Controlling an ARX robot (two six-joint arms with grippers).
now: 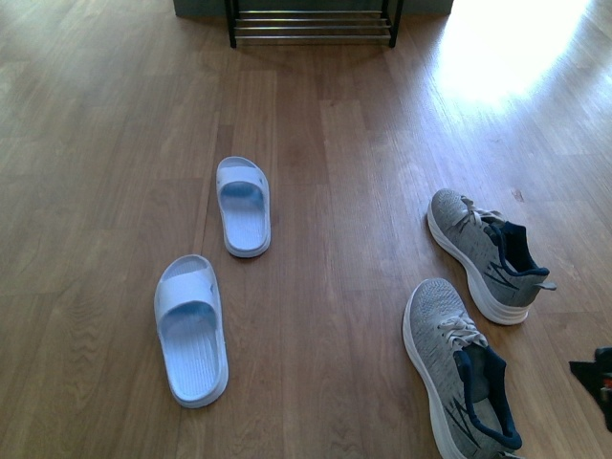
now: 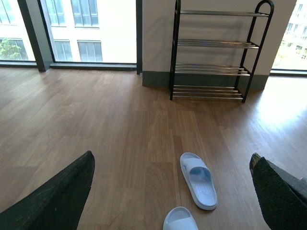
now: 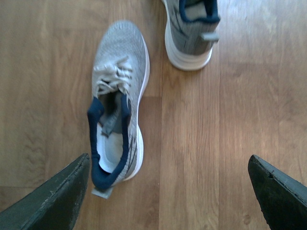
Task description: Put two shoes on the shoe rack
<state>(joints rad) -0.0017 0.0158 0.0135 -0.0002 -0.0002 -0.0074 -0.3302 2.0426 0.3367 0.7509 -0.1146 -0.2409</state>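
The left gripper [image 2: 171,158] hangs above the wooden floor [image 1: 96,143] with its two dark fingers [image 2: 57,196] spread wide and nothing between them; both sandals lie on the floor ahead of it, well apart from the fingers. The near sandal [image 1: 191,330] sits at the left with its toe pointing away; the far sandal [image 1: 244,206] lies just beyond it and slightly to the right, not touching it. The shoe rack [image 1: 313,24] stands at the far side of the floor, near the centre, against the wall. To the right lie the two grey sneakers, the far sneaker [image 1: 483,253] and the near sneaker [image 1: 459,373], close together but apart, toes pointing away. The right gripper [image 3: 169,157] hovers over them, fingers wide apart and holding nothing; the near sneaker's heel lies just beside one finger [image 3: 53,201]. A dark shape [image 1: 595,378] at the right edge of the front view is probably part of that arm.
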